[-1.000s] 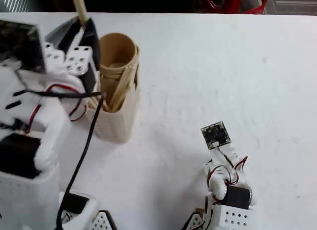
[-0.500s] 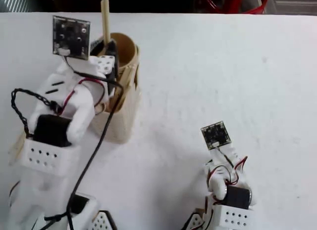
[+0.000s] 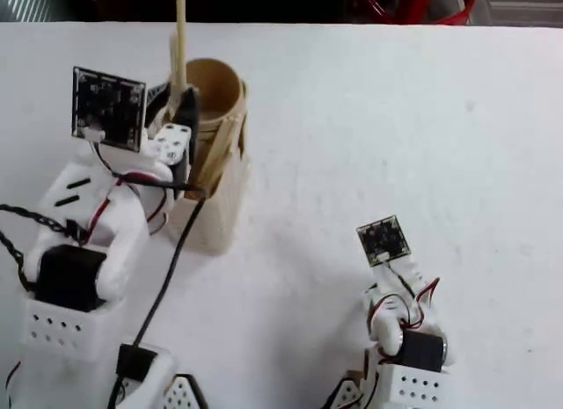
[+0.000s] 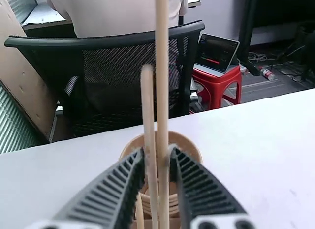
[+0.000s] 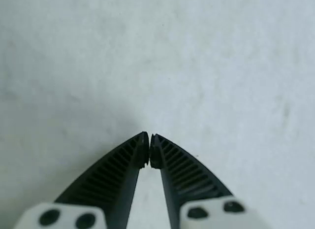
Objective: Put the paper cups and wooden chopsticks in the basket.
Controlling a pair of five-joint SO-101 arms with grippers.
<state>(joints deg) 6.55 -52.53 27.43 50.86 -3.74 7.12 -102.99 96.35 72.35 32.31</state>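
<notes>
Two wooden chopsticks [image 4: 161,66] are clamped upright by the left gripper [image 4: 157,157] right above the basket [image 3: 207,215], where a paper cup [image 3: 211,88] is seated; their lower ends possibly reach into it. The right gripper [image 5: 149,150] is kept well apart from the basket, jaws pressed together on nothing.

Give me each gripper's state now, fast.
Left gripper: shut on the two pale wooden chopsticks.
Right gripper: shut, empty.
</notes>
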